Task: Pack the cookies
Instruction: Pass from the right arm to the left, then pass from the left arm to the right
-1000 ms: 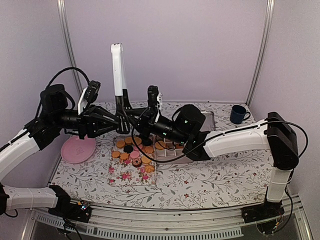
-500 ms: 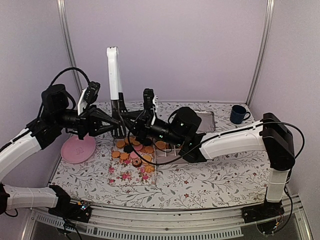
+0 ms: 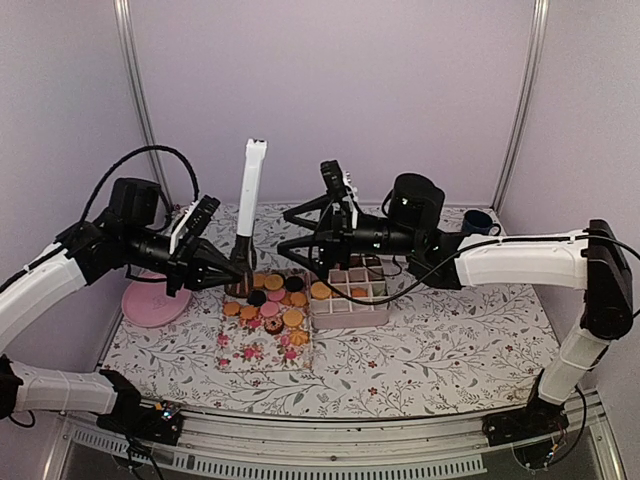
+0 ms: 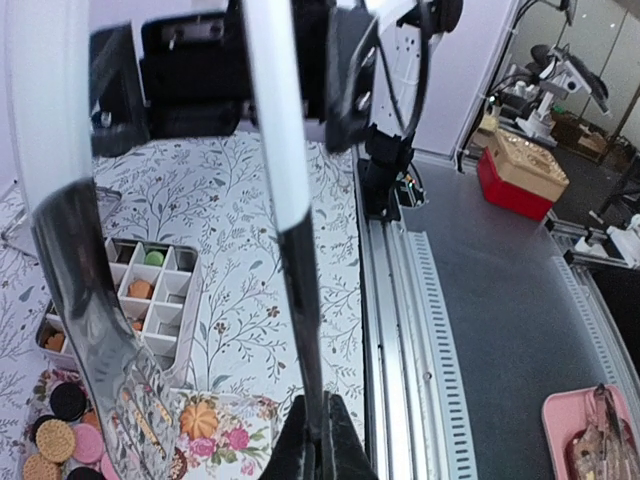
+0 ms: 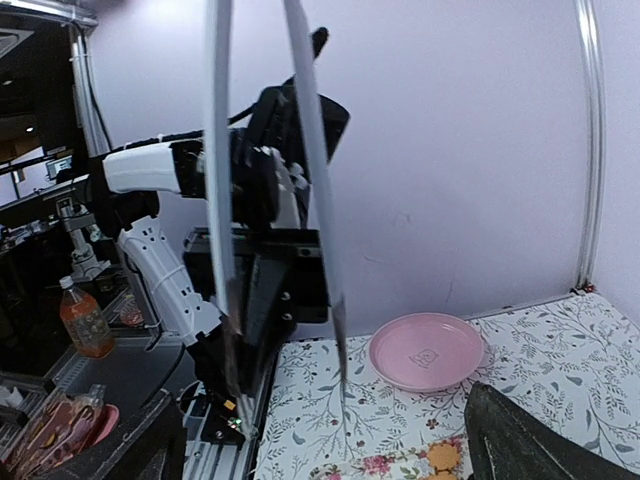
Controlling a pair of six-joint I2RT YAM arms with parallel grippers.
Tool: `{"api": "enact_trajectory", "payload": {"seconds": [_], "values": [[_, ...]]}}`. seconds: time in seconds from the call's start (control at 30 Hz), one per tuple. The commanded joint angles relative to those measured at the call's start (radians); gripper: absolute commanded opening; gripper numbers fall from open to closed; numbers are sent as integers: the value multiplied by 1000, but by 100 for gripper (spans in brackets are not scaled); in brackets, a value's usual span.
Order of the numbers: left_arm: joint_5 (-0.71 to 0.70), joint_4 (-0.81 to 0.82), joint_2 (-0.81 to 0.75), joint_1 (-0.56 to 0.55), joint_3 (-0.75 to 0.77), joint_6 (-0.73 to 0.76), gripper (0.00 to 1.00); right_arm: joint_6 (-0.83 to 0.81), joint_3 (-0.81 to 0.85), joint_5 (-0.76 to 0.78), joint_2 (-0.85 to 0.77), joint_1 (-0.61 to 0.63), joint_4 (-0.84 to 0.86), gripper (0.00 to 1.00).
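Note:
The cookies (image 3: 268,304), mostly orange-tan with a few black and pink, lie on a flowered cloth (image 3: 262,343); some sit in the divided box (image 3: 349,297). White-and-black tongs (image 3: 249,196) stand nearly upright over the cookies. My left gripper (image 3: 233,270) is shut on the tongs' black lower end. In the left wrist view the left gripper (image 4: 320,408) pinches one arm of the tongs (image 4: 283,150), with the cookies (image 4: 57,441) at the lower left. My right gripper (image 3: 292,233) is open, just right of the tongs. In the right wrist view the right gripper (image 5: 330,450) faces the tongs (image 5: 316,150).
A pink plate (image 3: 156,298) sits at the table's left, also in the right wrist view as the pink plate (image 5: 425,351). A blue mug (image 3: 477,228) stands at the back right. The table's metal rail (image 4: 400,300) runs along the near edge.
The right gripper opened, let go of the tongs and drew back to the right. The left gripper closed on the tongs and now holds them alone, shifted slightly right.

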Motion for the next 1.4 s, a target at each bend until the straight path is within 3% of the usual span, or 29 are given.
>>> {"api": "enact_trajectory", "payload": {"seconds": [0.0, 0.1, 0.4, 0.7, 0.9, 1.37], "values": [[-69, -140, 23, -18, 28, 190, 0, -127, 107, -181, -45, -5, -257, 99], [-104, -173, 33, -36, 37, 233, 0, -178, 173, -201, -23, -8, -370, 99], [-217, -242, 72, -79, 59, 328, 0, -241, 281, -180, 37, -10, -496, 99], [-294, -268, 115, -81, 61, 357, 0, -270, 297, -138, 32, -8, -579, 76], [-290, -275, 135, -81, 74, 354, 0, -274, 279, -109, 26, 4, -562, 68], [-282, -328, 168, -82, 94, 360, 0, -377, 341, 32, 58, 44, -703, 48]]}}
